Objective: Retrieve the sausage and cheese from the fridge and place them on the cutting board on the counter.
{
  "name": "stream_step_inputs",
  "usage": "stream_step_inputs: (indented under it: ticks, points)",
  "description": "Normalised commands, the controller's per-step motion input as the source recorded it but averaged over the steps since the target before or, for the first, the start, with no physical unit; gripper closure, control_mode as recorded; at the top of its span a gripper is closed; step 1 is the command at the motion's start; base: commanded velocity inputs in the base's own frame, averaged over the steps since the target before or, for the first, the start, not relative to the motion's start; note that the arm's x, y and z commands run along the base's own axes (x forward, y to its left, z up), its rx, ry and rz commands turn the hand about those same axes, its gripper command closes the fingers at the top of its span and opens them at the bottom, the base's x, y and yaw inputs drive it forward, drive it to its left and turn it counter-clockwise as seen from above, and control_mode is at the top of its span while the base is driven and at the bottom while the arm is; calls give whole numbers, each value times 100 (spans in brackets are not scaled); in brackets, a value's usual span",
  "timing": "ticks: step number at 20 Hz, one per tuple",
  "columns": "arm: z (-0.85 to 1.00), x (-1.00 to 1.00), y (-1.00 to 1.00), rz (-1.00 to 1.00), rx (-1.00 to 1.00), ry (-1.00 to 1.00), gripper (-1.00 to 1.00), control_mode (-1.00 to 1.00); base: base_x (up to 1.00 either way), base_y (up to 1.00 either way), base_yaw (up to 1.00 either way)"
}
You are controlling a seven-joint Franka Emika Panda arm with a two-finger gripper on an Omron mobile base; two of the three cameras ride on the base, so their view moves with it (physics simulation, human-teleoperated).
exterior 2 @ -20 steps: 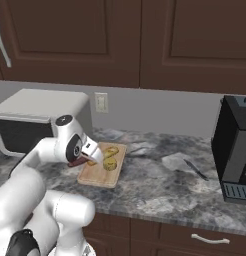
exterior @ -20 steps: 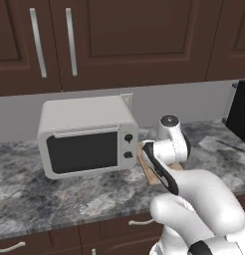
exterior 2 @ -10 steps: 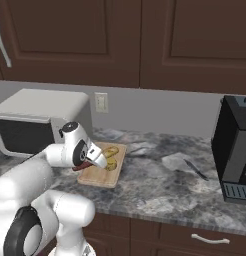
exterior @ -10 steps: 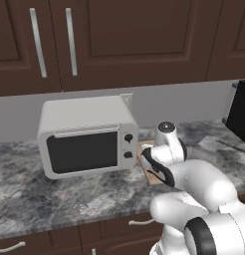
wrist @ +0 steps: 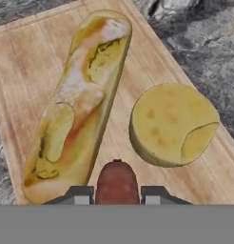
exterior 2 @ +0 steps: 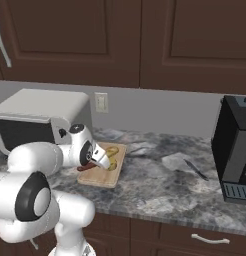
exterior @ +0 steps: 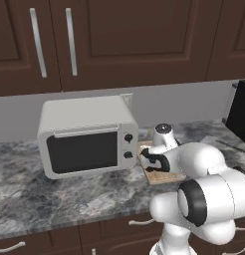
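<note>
- While clamped between the closed gripper jaws, sausage hangs just over cutting board; probably light, firm, smooth-skinned, best pinched mid-length.
- Beside it on the board: cheese round and baguette.
- Beyond, grey counter, microwave.

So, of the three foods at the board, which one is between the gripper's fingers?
The sausage: the dark red-brown link, clamped in the gripper. The baguette and the round yellow cheese lie free on the board.
</note>
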Motion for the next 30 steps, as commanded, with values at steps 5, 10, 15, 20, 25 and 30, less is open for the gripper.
stream_step_inputs:
  ticks: [5,10,15,20,25,30]
  points:
    - [-9,24,-3,0,0,0,100,-100,0,0,0]
    - [-1,14,-10,0,0,0,100,-100,0,0,0]
    - [-24,1,-10,0,0,0,100,-100,0,0,0]
    - [-23,0,-5,0,0,0,100,-100,0,0,0]
    - [-12,-4,0,0,0,0,-100,-100,0,0,0]
    - [-3,-14,-1,0,1,0,-100,-100,0,0,0]
